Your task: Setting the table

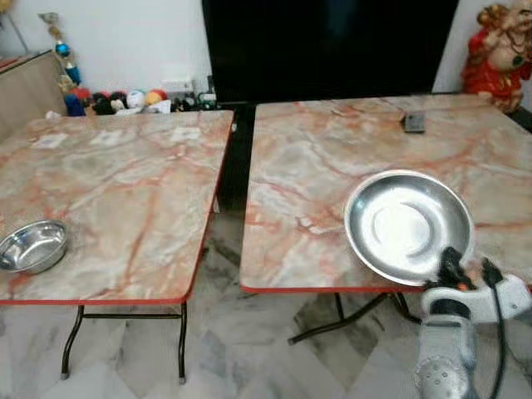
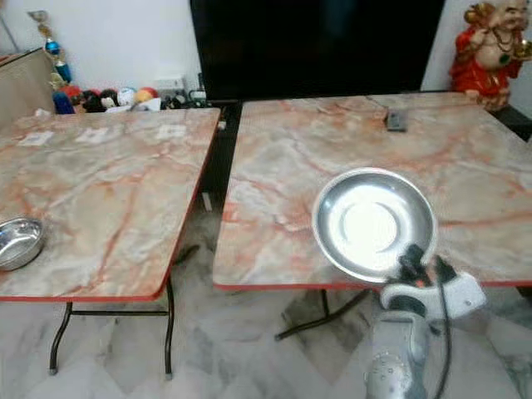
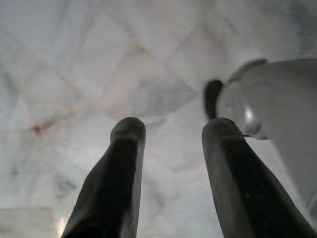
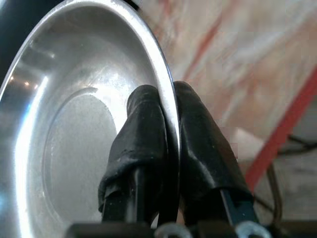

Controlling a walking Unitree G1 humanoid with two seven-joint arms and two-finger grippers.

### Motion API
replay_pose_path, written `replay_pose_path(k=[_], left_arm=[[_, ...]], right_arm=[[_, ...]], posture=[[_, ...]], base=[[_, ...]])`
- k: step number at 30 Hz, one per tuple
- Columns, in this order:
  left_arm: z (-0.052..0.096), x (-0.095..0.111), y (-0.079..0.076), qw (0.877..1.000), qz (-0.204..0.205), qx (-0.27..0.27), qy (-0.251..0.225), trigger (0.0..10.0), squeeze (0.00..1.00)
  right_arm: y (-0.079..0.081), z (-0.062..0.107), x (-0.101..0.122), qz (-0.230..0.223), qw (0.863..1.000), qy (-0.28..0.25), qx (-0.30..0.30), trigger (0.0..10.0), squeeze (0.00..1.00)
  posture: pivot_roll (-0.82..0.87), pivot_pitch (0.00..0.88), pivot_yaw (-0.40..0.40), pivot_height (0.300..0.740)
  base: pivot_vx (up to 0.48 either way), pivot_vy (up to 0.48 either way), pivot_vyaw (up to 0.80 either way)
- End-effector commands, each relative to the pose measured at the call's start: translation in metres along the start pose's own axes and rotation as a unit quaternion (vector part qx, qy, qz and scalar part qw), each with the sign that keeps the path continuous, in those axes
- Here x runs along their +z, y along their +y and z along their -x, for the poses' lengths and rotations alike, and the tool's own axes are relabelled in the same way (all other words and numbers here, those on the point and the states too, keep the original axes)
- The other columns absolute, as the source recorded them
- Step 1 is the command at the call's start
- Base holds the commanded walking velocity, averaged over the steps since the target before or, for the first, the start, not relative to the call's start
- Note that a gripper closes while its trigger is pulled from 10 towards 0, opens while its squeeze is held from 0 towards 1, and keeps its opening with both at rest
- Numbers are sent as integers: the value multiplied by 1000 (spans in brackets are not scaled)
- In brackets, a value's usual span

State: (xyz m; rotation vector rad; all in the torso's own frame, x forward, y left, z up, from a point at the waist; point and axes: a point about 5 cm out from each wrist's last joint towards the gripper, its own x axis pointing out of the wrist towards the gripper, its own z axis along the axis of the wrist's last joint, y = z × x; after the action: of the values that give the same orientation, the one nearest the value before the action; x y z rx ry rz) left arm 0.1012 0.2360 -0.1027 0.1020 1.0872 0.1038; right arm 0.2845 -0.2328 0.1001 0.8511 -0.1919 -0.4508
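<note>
Setting: a home living room. Evidence: two marble-pattern folding tables [image 1: 125, 199] on a marble tile floor [image 1: 249, 349], large dark television [image 1: 328, 46] against the wall, red laughing-Buddha figurine [image 1: 499, 50], toys [image 1: 125, 101] and a trophy [image 1: 56, 37].

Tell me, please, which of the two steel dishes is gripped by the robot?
The wide steel plate over the right-hand table; the right gripper pinches its rim. The small bowl sits untouched on the left-hand table.

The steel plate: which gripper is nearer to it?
Right. The right gripper is shut on the steel plate's rim; the left gripper hangs open over the floor.
</note>
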Motion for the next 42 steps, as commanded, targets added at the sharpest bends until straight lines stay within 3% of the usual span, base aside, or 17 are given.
replay_pose_path(k=[1, 13, 20, 30, 32, 42], left_arm=[[1, -3, 7, 1000, -2, 10, 8, 10000, 0], [1, -3, 8, 1000, 1, 11, 7, 10000, 0], [1, -3, 8, 1000, 6, 10, 6, 10000, 0], [1, -3, 7, 1000, 10, 8, 6, 10000, 0], [1, -3, 7, 1000, 12, 10, 6, 10000, 0], [2, -4, 7, 1000, 15, 11, 7, 10000, 0]], right_arm=[[16, -3, -6, -10, 1000, 4, 17, 10000, 0], [10, -5, -3, -5, 1000, -6, 0, 10000, 0], [-1, -20, 11, 21, 998, -37, -55, 10000, 0], [11, -48, 5, 8, 996, -22, -84, 10000, 0], [22, -54, -3, 11, 996, -7, -86, 10000, 0], [18, -55, -16, 15, 990, -1, -144, 10000, 0]], posture=[[-36, 11, 31, 740], [-33, 20, 35, 740], [-36, 29, 37, 740], [-17, 34, 38, 740], [-11, 32, 37, 740], [7, 33, 35, 740]], base=[[0, -292, 0], [0, -267, 0], [0, 0, 0], [0, 0, 0], [0, 0, 0], [0, 0, 0]])
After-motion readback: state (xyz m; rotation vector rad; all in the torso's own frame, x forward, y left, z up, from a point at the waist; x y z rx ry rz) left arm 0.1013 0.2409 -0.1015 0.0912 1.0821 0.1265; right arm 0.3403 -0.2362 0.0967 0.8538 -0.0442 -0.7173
